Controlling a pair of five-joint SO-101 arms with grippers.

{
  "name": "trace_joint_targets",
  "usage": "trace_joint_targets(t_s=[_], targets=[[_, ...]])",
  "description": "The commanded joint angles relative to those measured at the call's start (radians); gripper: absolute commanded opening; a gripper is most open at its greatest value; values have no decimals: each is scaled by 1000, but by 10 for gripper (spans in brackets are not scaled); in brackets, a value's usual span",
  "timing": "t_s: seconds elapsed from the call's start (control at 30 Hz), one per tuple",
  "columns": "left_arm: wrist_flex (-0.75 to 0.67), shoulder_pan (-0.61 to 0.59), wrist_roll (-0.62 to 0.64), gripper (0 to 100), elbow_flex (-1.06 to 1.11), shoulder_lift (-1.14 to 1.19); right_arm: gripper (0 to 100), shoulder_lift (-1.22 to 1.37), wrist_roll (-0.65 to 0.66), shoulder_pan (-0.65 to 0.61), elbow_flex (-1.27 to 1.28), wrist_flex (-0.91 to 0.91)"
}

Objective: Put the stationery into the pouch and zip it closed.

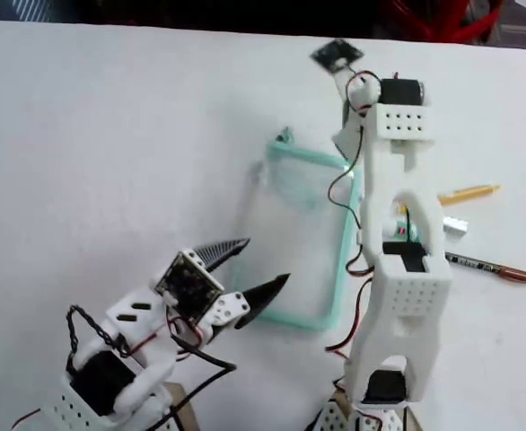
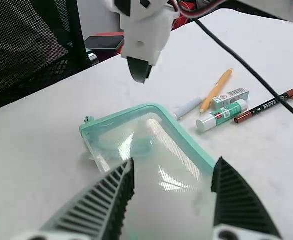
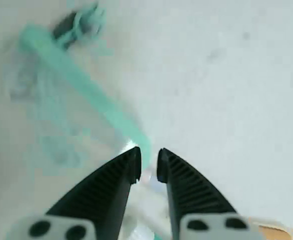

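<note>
A clear pouch (image 1: pixel 294 238) with a teal border lies flat mid-table, its zip pull (image 1: pixel 284 136) at the far corner. My left gripper (image 1: pixel 248 271) is open beside the pouch's near left edge; in the left wrist view the pouch (image 2: pixel 151 145) lies just beyond its fingers (image 2: pixel 111 200). My right gripper (image 3: pixel 148 165) hovers over the teal edge (image 3: pixel 91 95) near the far right corner, its jaws only a narrow gap apart and holding nothing. A yellow pen (image 2: pixel 217 90), a glue stick (image 2: pixel 221 115) and a brown marker (image 2: pixel 271 103) lie right of the pouch.
The right arm (image 1: pixel 398 269) stands over the pouch's right side and partly hides the stationery in the high view. A small boxed eraser (image 2: pixel 231 96) and a white pen (image 2: pixel 189 107) lie among the stationery. A black arm cable hangs across the left wrist view. White tabletop stretches left of the pouch.
</note>
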Motion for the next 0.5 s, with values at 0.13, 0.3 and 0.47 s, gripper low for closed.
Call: trace_joint_targets(t_s=[0.13,0.3,0.47], targets=[[-86,-7,-8,215,41,-5,104,148,-195,-18,-9,-343],[-120,1,-9,194,71,-1,108,259,-133,-35,-18,-358],[-118,-4,-63,195,72,1,147,266,-132,-21,-176,-189]])
